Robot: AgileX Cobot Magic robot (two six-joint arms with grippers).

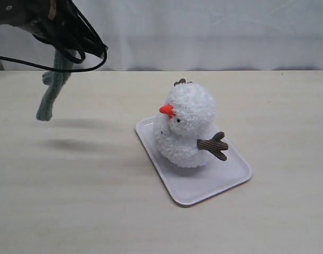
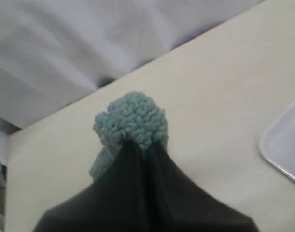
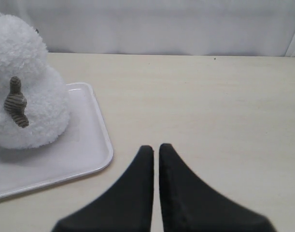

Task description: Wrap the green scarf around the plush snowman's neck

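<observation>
The green scarf [image 1: 51, 92] hangs in the air at the far left, its lower end above the table. My left gripper [image 1: 65, 54] is shut on its upper part. In the left wrist view a fuzzy end of the scarf [image 2: 131, 118] bulges out past the closed gripper [image 2: 140, 145]. The plush snowman [image 1: 188, 124] stands upright on a white tray [image 1: 203, 190] in the middle, orange nose pointing left, its neck [image 1: 186, 130] bare. My right gripper [image 3: 155, 147] is shut on nothing, well above the table beside the tray [image 3: 89, 145] and the snowman [image 3: 24, 82].
A pale cloth backdrop [image 1: 214, 32] runs along the table's far edge. A corner of the tray [image 2: 285, 145] shows in the left wrist view. Black cables [image 1: 71, 50] loop under the left arm. Bare tabletop [image 1: 71, 201] lies between the hanging scarf and the tray.
</observation>
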